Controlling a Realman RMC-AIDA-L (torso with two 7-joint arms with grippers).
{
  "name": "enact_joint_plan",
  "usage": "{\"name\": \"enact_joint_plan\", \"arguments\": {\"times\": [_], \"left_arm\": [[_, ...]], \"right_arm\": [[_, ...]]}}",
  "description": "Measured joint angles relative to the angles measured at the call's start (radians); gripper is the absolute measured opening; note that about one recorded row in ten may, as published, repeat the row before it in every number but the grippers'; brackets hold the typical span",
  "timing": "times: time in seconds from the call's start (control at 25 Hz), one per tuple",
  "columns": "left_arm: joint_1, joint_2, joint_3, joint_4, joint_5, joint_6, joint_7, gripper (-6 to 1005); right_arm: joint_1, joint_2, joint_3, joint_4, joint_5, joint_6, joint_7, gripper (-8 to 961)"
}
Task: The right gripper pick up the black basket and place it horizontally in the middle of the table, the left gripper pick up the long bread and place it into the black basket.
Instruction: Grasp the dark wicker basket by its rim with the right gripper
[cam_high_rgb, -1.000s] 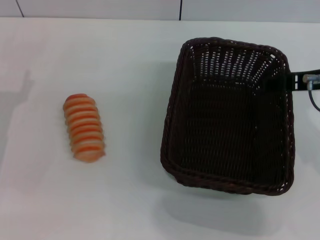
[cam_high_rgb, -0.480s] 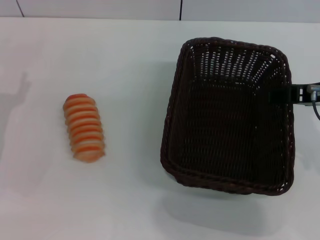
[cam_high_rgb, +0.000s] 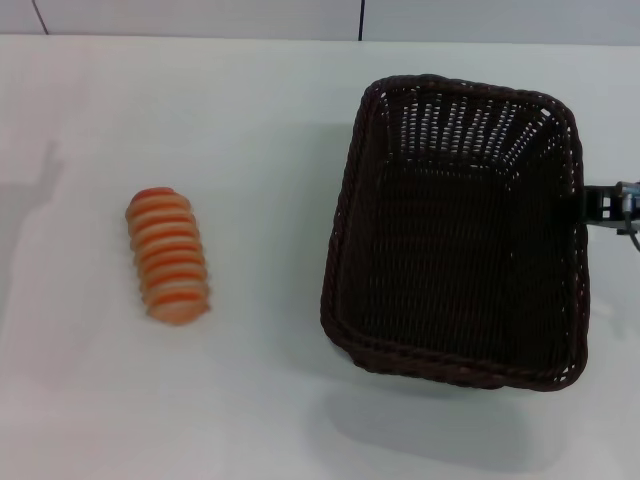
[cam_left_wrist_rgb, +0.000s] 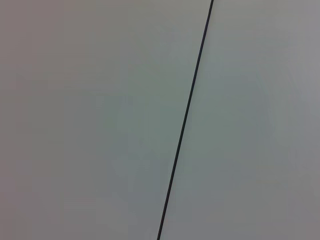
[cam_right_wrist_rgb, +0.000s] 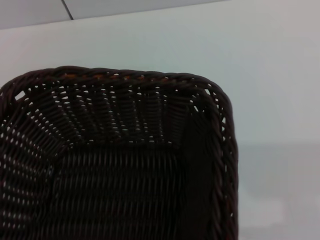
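- Two task items are present on the table (cam_high_rgb: 250, 400): the black basket (cam_high_rgb: 460, 250) toward 3 o'clock and the long bread (cam_high_rgb: 168, 255) toward 9 o'clock, well apart from each other.
- My right gripper (cam_high_rgb: 608, 203) sits at 3 o'clock of the basket, with its fingertips over the rim of the side wall. Only a black stub and a thin cable are visible, so while my fingers are apart, I cannot tell whether they touch the wicker.
- My left gripper is not visible in any view; its wrist camera shows only a plain pale surface crossed by one dark seam (cam_left_wrist_rgb: 185, 120).
- Basket material: dark woven wicker, rectangular, with open-weave walls, a tighter woven floor and a thick braided rim (cam_right_wrist_rgb: 220, 150). It is empty, with its long axis running 12 to 6 o'clock.
- Basket handling, as I judge it: light for its bulk, fairly stiff, slight give in the walls. The rough weave should resist slipping.
- Recommended hold: pinch the side wall just below the braided rim, one finger inside and one outside, near mid-length to limit tilt.
- Bread shape: small oblong loaf with rounded ends and orange and cream ridges across it.
- Bread handling, as I judge it: light, probably soft, so close gently across the middle.
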Motion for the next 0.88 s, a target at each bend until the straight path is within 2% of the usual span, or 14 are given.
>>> {"name": "enact_joint_plan", "arguments": {"times": [0.28, 0.88], "left_arm": [[-0.003, 0.006, 0.000, 0.001, 0.000, 0.000, 0.001, 860], [0.000, 0.011, -0.007, 0.002, 0.000, 0.006, -0.002, 859]], "right_arm": [[0.013, 0.002, -0.024, 0.011, 0.006, -0.020, 0.005, 801], [0.025, 0.001, -0.060, 0.119, 0.031, -0.090, 0.016, 800]]}}
